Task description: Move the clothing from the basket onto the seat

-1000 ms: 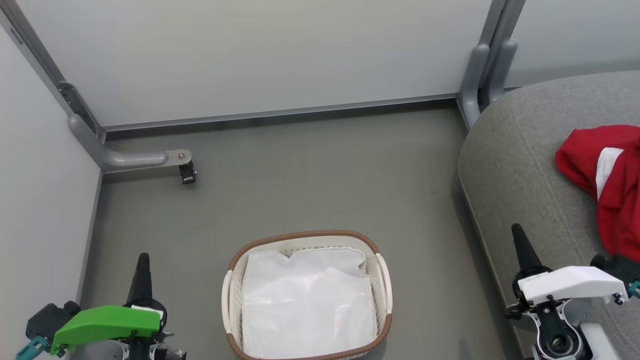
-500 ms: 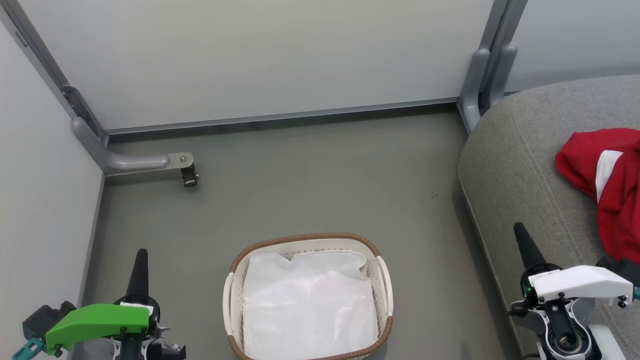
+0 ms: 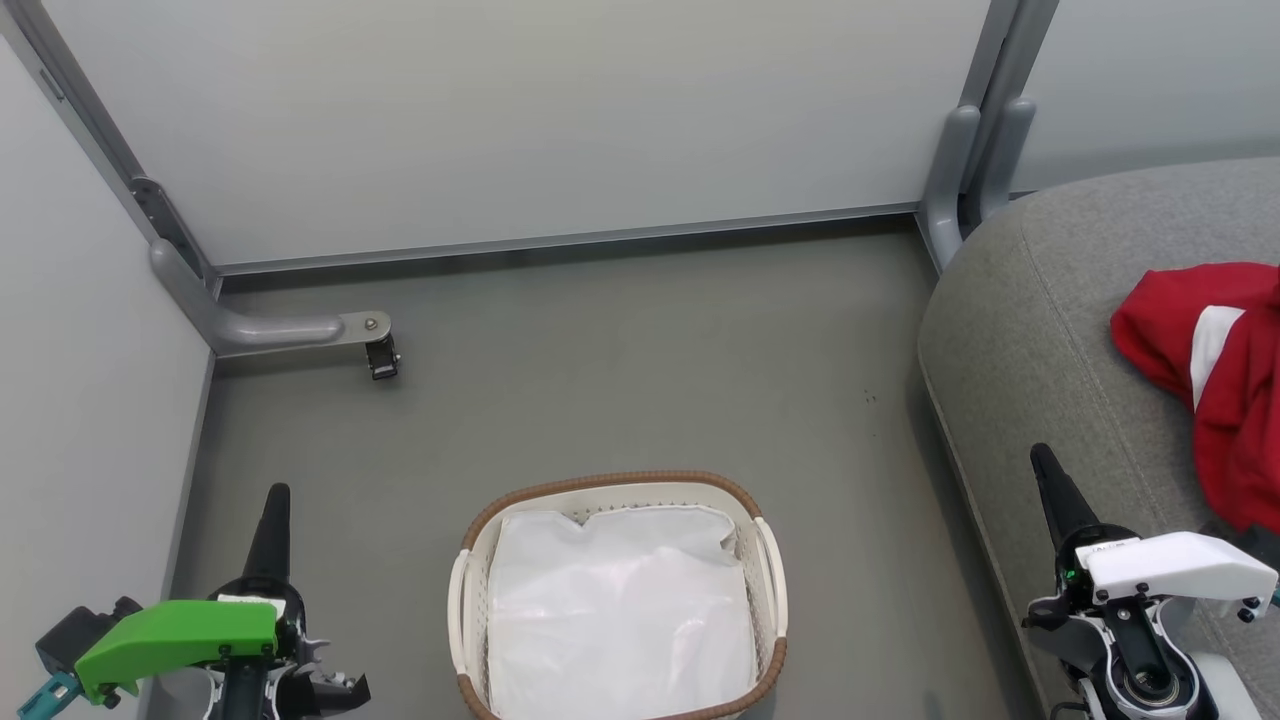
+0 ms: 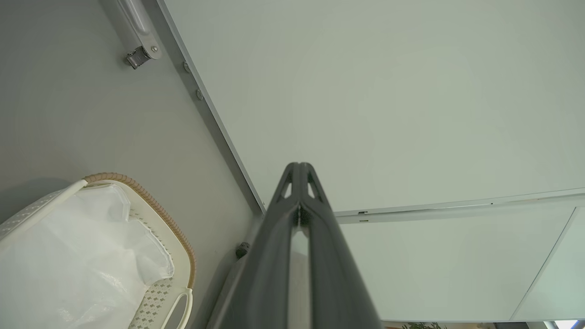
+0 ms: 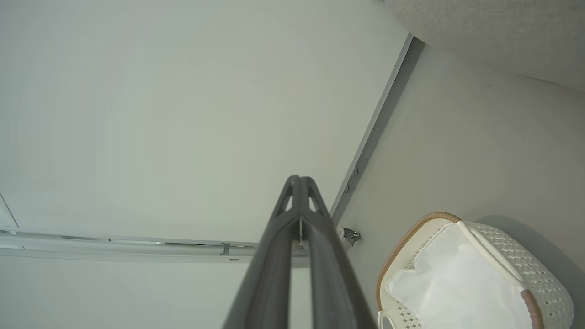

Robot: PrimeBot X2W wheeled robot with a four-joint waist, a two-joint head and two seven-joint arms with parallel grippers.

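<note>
The whole view has shifted slightly; left hand (image 3: 277, 492) and right hand (image 3: 1041, 455) stay pressed together, empty.

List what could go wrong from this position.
The clothing runs off the head view's right edge on the seat, so a second garment or a hanging sleeve may go unchecked.
The basket holds just its white liner; a grab there might lift that by mistake.
The shut right gripper appears close to the seat's edge and might brush it when moving.
</note>
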